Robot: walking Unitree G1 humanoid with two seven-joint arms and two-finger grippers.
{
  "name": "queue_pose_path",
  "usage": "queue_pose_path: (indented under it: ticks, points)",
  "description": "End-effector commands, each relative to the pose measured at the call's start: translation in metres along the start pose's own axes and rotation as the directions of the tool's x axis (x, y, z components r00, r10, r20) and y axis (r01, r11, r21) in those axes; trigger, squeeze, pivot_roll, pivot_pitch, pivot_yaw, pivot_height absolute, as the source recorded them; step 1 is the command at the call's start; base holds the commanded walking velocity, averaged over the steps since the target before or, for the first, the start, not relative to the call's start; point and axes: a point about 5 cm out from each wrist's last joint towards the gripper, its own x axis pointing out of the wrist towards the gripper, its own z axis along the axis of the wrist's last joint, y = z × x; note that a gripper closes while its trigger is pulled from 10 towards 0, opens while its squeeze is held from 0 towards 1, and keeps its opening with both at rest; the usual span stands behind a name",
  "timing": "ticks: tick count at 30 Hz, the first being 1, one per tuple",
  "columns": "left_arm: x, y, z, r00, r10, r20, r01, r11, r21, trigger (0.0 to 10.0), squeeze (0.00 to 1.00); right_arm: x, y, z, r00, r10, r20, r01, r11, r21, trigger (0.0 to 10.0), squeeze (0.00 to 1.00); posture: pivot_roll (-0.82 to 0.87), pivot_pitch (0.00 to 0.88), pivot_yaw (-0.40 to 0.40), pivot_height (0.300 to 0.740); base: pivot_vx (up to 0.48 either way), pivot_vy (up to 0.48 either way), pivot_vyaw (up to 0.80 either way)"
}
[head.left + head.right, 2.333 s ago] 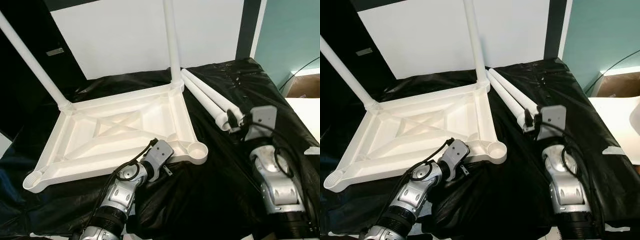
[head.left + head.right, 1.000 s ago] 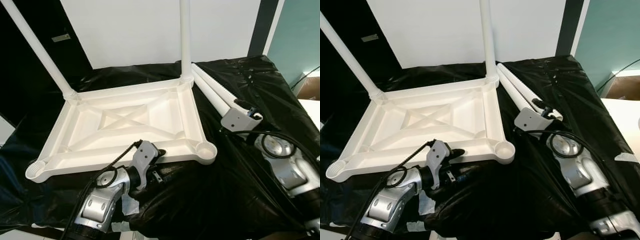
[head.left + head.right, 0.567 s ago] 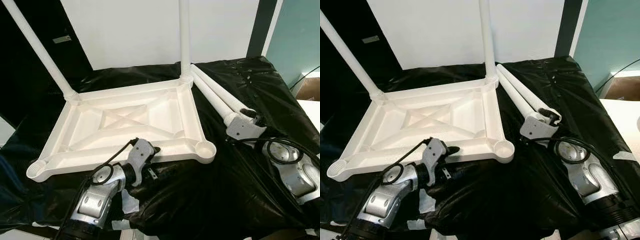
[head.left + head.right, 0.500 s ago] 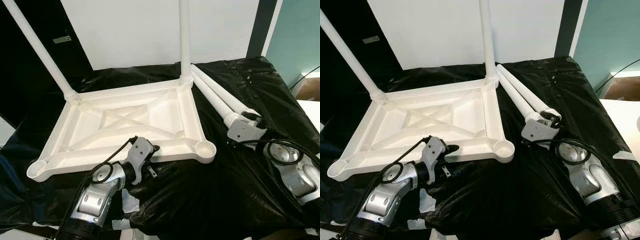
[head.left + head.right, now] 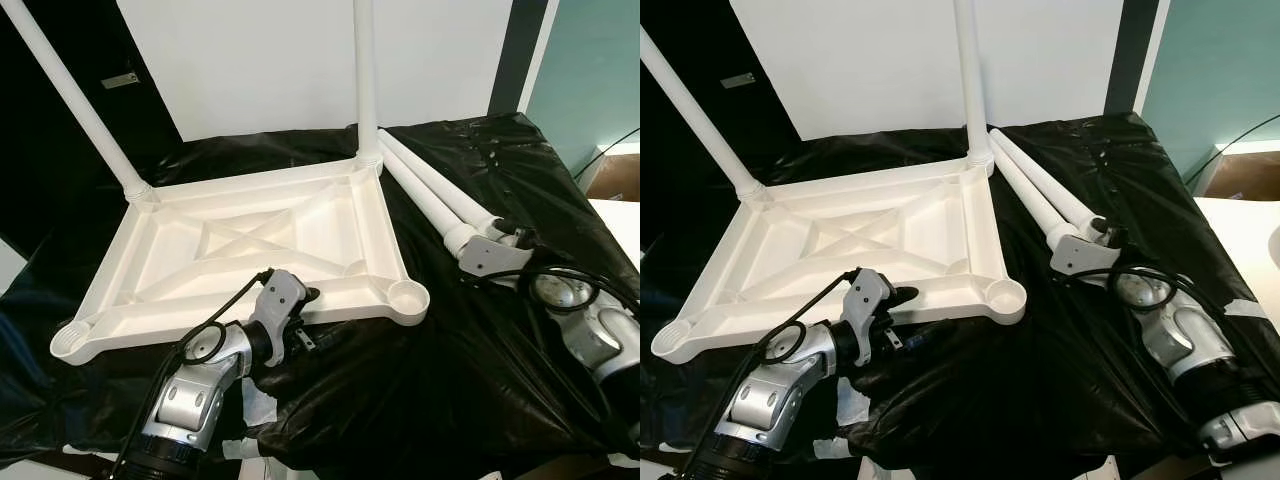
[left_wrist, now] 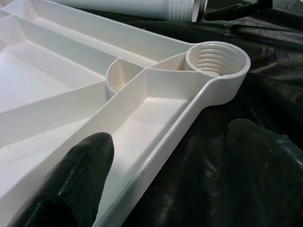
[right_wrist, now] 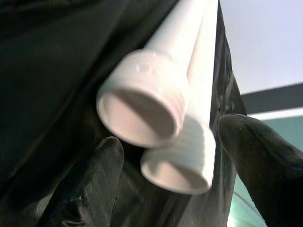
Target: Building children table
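A white plastic tabletop (image 5: 250,250) lies upside down at the centre of a table draped in black sheeting (image 5: 470,380). Two white legs stand screwed into its far corners, one at 11 o'clock (image 5: 80,100) and one at 12 o'clock (image 5: 365,80). Two loose legs (image 5: 425,190) lie side by side on the sheeting at 2 o'clock. The left pincer (image 5: 305,298) sits at the tabletop's near edge, its fingers apart, one over the rim and one above the sheeting, near an empty threaded socket (image 6: 217,59). The right pincer (image 7: 170,156) is spread around the threaded ends of the loose legs, not clamped.
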Motion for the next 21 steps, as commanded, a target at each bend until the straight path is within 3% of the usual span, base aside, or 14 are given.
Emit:
queue_pose_path:
  ticks: [1, 12, 13, 14, 15, 16, 17, 18, 19, 21]
  points:
    - [-0.003, 0.003, -0.002, 1.0, 0.026, -0.011, -0.026, 1.0, 0.0, 10.0, 0.0, 0.007, 0.0, 0.008, 1.0, -0.002, 0.027, 0.003, 1.0, -0.022, 10.0, 0.0, -0.03, 0.0, 0.104, 0.74, 0.0, 0.0, 0.0]
    - [-0.005, 0.0, -0.004, 1.0, 0.023, -0.019, -0.023, 1.0, 0.002, 10.0, 0.0, 0.022, -0.003, 0.016, 0.998, -0.017, 0.055, 0.019, 0.999, -0.037, 10.0, 0.0, -0.01, 0.0, 0.103, 0.74, 0.0, 0.0, 0.0]
    - [-0.006, 0.0, -0.004, 1.0, 0.024, -0.02, -0.024, 1.0, 0.002, 10.0, 0.0, 0.029, 0.001, 0.015, 0.998, -0.02, 0.052, 0.022, 0.999, -0.049, 8.5, 0.0, -0.01, 0.0, 0.103, 0.74, 0.0, 0.0, 0.0]
    - [-0.006, 0.0, -0.004, 1.0, 0.024, -0.02, -0.024, 1.0, 0.002, 10.0, 0.0, 0.029, 0.001, 0.015, 0.998, -0.02, 0.052, 0.022, 0.999, -0.049, 8.5, 0.0, -0.01, 0.0, 0.103, 0.74, 0.0, 0.0, 0.0]
    - [-0.006, 0.001, -0.004, 0.999, 0.025, -0.02, -0.025, 1.0, 0.003, 10.0, 0.0, 0.034, 0.005, 0.015, 0.999, -0.022, 0.048, 0.025, 0.998, -0.06, 6.6, 0.0, 0.0, 0.0, 0.104, 0.74, 0.0, 0.0, 0.0]
    - [-0.006, 0.001, -0.004, 0.999, 0.025, -0.02, -0.025, 1.0, 0.003, 10.0, 0.0, 0.034, 0.005, 0.015, 0.999, -0.022, 0.048, 0.025, 0.998, -0.06, 6.6, 0.0, 0.0, 0.0, 0.104, 0.74, 0.0, 0.0, 0.0]
    - [-0.005, 0.001, -0.004, 0.999, 0.026, -0.02, -0.026, 1.0, 0.005, 10.0, 0.0, 0.039, 0.01, 0.015, 0.998, -0.034, 0.046, 0.037, 0.996, -0.079, 4.1, 0.0, 0.0, 0.0, 0.104, 0.74, 0.0, 0.0, 0.0]
    - [-0.005, 0.001, -0.004, 0.999, 0.026, -0.02, -0.026, 1.0, 0.005, 10.0, 0.0, 0.039, 0.01, 0.015, 0.998, -0.034, 0.046, 0.037, 0.996, -0.079, 4.1, 0.0, 0.0, 0.0, 0.104, 0.74, 0.0, 0.0, 0.0]
    - [-0.005, 0.001, -0.004, 0.999, 0.027, -0.02, -0.027, 1.0, 0.006, 10.0, 0.0, 0.042, 0.014, 0.016, 0.998, -0.041, 0.046, 0.045, 0.995, -0.091, 0.0, 0.0, 0.01, 0.0, 0.101, 0.74, 0.0, 0.0, 0.0]
    - [-0.006, 0.001, -0.004, 0.999, 0.029, -0.019, -0.029, 1.0, 0.007, 10.0, 0.0, 0.044, 0.018, 0.018, 0.998, -0.045, 0.051, 0.05, 0.995, -0.09, 0.0, 0.0, 0.01, 0.0, 0.101, 0.74, 0.0, 0.0, 0.0]
